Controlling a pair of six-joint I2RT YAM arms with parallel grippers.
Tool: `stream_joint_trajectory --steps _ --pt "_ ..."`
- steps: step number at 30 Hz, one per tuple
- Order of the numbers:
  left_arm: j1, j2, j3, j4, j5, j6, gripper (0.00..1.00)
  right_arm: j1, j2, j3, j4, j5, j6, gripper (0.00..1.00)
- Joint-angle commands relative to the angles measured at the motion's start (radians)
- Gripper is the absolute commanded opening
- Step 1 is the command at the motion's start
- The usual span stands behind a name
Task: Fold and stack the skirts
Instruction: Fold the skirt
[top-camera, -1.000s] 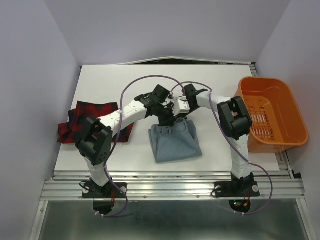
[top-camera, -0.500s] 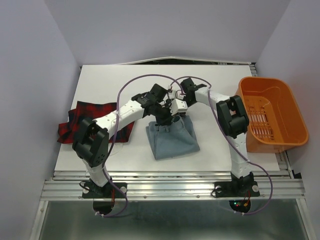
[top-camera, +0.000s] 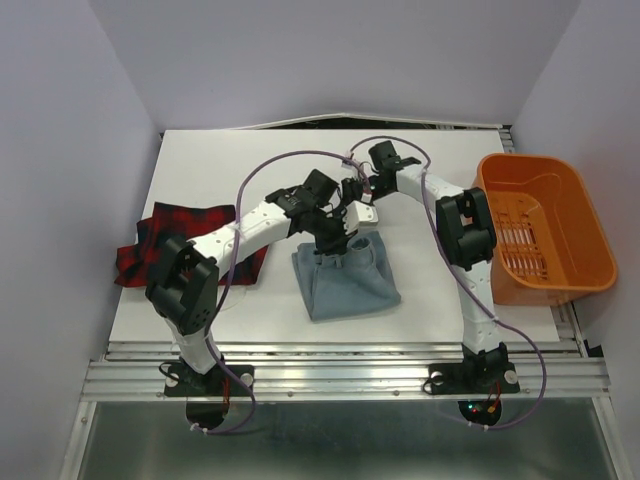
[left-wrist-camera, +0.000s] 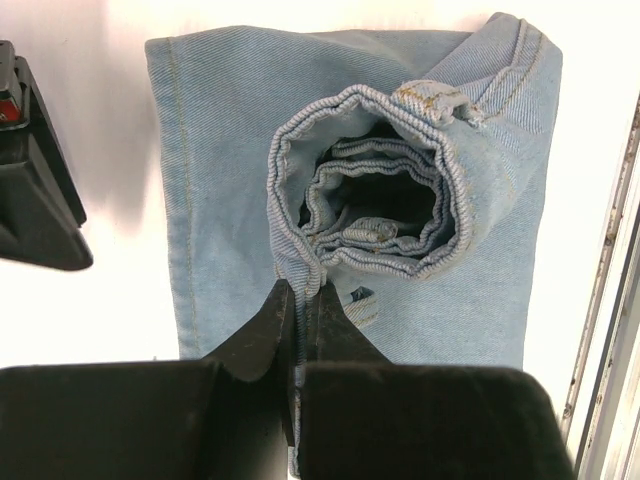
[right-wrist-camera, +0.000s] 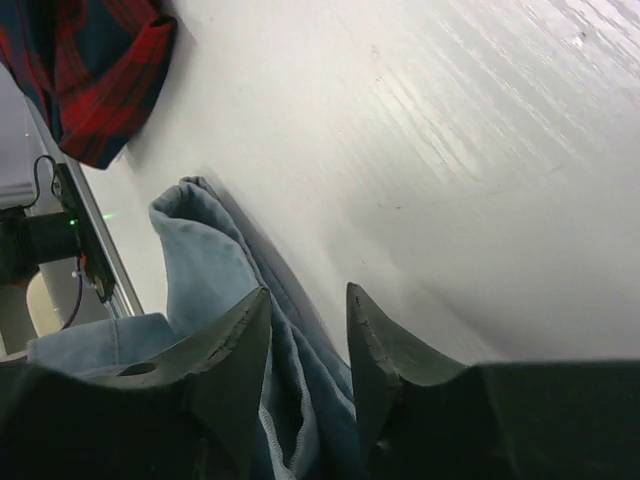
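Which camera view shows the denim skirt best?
The left wrist view: the denim skirt fills the frame, its waistband pinched by the left gripper. The top view shows it small, with its far end covered; the right wrist view catches only one bunched edge.

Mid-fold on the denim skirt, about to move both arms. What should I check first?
1. Left gripper shut on the denim skirt at its waistband: ok.
2. Right gripper gripping the denim: not ok, jaws apart.
3. Denim lying flat: not ok, waistband bunched in an open ring.
4. Plaid skirt apart from the denim: ok, off to the left.
5. White skirt located: cannot tell, not in view.
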Motion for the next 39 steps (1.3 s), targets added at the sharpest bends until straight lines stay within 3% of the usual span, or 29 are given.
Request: stream_joint_trajectory --steps 1,4,7,13,20,22,25,26,29,33,39 --pt "0.0 -0.003 0.043 -0.009 0.025 -0.006 0.0 0.004 0.02 -0.044 0.034 0.037 -0.06 0.28" --pt "0.018 0.014 0.083 -0.009 0.014 -0.028 0.0 0.004 0.017 -0.122 0.029 0.031 -0.096 0.1" --pt "0.041 0.036 0.123 -0.009 -0.014 -0.031 0.0 0.004 0.015 -0.191 0.027 0.012 -0.12 0.01" --pt "0.07 0.114 0.148 0.023 -0.075 -0.022 0.0 0.013 0.011 -0.25 0.026 -0.009 -0.14 0.01" --pt "0.072 0.165 0.064 0.159 -0.132 -0.04 0.0 0.013 0.021 -0.238 0.024 -0.012 -0.137 0.01" --pt "0.072 0.178 0.044 0.21 -0.136 -0.055 0.05 0.013 0.027 -0.232 0.026 -0.015 -0.132 0.01" --pt "0.072 0.192 0.014 0.247 -0.156 -0.066 0.2 0.013 0.032 -0.221 0.023 -0.011 -0.129 0.01" --pt "0.072 0.197 0.005 0.268 -0.166 -0.069 0.32 0.013 0.035 -0.215 0.018 -0.006 -0.128 0.03" --pt "0.072 0.191 -0.048 0.307 -0.173 -0.066 0.43 0.013 0.041 -0.186 0.012 0.038 -0.1 0.09" --pt "0.072 0.177 -0.101 0.351 -0.183 -0.069 0.47 0.004 0.055 -0.158 0.014 0.094 0.025 0.15" --pt "0.072 0.204 -0.096 0.342 -0.147 -0.068 0.47 -0.04 0.021 -0.095 0.021 0.322 0.102 0.21"
